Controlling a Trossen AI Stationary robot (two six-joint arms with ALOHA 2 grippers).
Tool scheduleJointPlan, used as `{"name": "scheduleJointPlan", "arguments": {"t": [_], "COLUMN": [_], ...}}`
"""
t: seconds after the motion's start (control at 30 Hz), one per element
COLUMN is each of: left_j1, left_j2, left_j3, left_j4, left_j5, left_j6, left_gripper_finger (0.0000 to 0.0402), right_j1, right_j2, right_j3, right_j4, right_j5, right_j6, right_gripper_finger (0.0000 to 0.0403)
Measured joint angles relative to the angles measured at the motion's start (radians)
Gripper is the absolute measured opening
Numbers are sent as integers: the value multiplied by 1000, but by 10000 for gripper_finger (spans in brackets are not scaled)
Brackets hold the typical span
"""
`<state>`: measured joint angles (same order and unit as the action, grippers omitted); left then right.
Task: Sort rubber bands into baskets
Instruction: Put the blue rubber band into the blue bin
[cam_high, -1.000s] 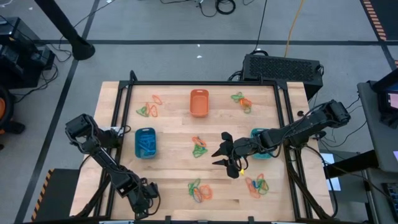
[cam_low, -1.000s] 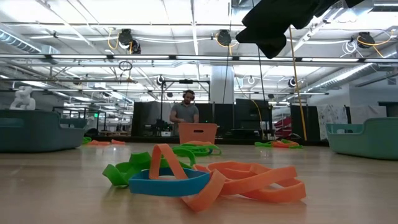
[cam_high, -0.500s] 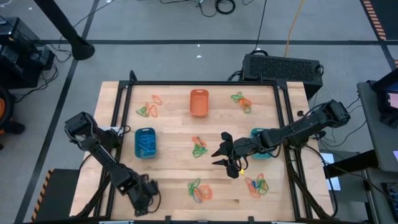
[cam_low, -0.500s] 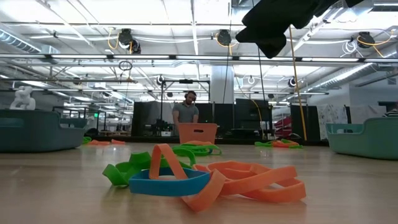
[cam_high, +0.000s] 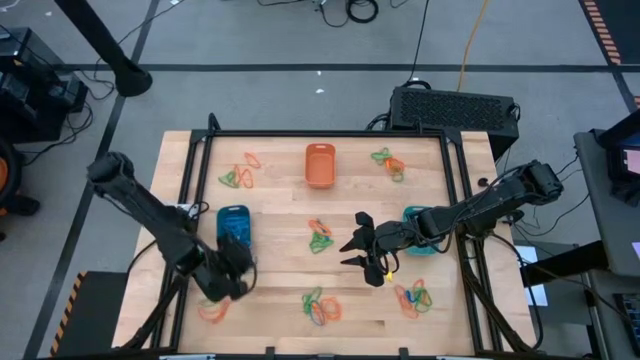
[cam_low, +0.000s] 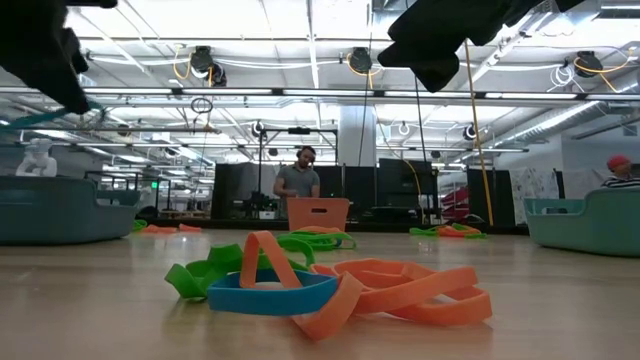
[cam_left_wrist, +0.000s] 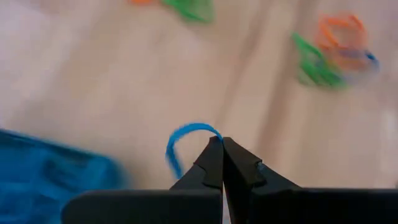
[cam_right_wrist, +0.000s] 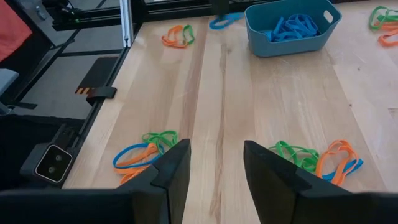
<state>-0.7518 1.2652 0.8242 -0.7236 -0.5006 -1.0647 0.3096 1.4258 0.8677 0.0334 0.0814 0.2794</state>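
Note:
My left gripper hangs above the table's near left, just on the near side of the blue basket, and is shut on a blue rubber band. My right gripper waits open over the table's middle, in front of the teal basket, which the arm partly hides. The orange basket stands at the far middle. Several blue bands lie inside the blue basket. Mixed orange, green and blue rubber bands lie in small piles on the wood. My left gripper pinches one spot of the blue band's loop between its two fingertips. The fingers slant downward. The rest of the loop curves out past the tips, slack and lifted clear of the table.
Band piles lie at the far left, far right, centre and near right; an orange and a green band lie near left. A black frame rims the table. A person stands far behind it.
My left gripper has risen from the table's near left corner and gone toward the far edge, up to the blue basket, tipping toward level. It now shows at the low view's top left. An orange and a green band show where it stood.

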Motion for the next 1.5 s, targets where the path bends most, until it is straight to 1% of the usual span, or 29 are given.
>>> {"name": "scheduleJointPlan", "arguments": {"t": [0.13, 0.23, 0.3, 0.4, 0.57, 0.73, 0.8, 1.13, 1.2, 1.33, 1.4, 1.43, 1.5], "left_j1": [47, 83, 106, 136, 157, 156, 156, 157, 157, 157, 157, 157, 157], "left_j2": [-43, -46, -47, -47, -41, -39, -39, -40, -40, -40, -40, -40, -40], "left_j3": [0, 0, -1, -21, -53, -66, -67, -67, -67, -67, -67, -67, -67], "left_j4": [-121, -228, -287, -317, -313, -306, -306, -305, -306, -304, -268, -224, -103], "left_j5": [-28, -32, -26, 8, 107, 154, 159, 159, 154, 142, 107, 83, 28], "left_j6": [-3, -47, -81, -106, -108, -109, -109, -134, -134, -134, -129, -109, -24], "left_gripper_finger": [0, 0, 0, 0, 0, 1, 9, 83, 91, 95, 96, 96, 96], "right_j1": [0, 0, 0, 0, 0, 0, 0, 0, 0, 0, 0, 0, 0], "right_j2": [0, 0, 0, 0, 0, 0, 0, 0, 0, 0, 0, 0, 0], "right_j3": [0, 0, 0, 0, 0, 0, 0, 0, 0, 0, 0, 0, 0], "right_j4": [0, -1, -1, -2, -2, -4, -5, -5, -5, -5, -5, -5, 0], "right_j5": [0, 0, 0, 0, 0, 0, 0, 0, 1, 0, 0, 1, 1], "right_j6": [-3, -4, -4, -4, -4, -4, -4, -8, -8, -8, -8, -8, -8], "right_gripper_finger": [141, 141, 141, 141, 141, 141, 141, 141, 141, 141, 141, 141, 141]}}
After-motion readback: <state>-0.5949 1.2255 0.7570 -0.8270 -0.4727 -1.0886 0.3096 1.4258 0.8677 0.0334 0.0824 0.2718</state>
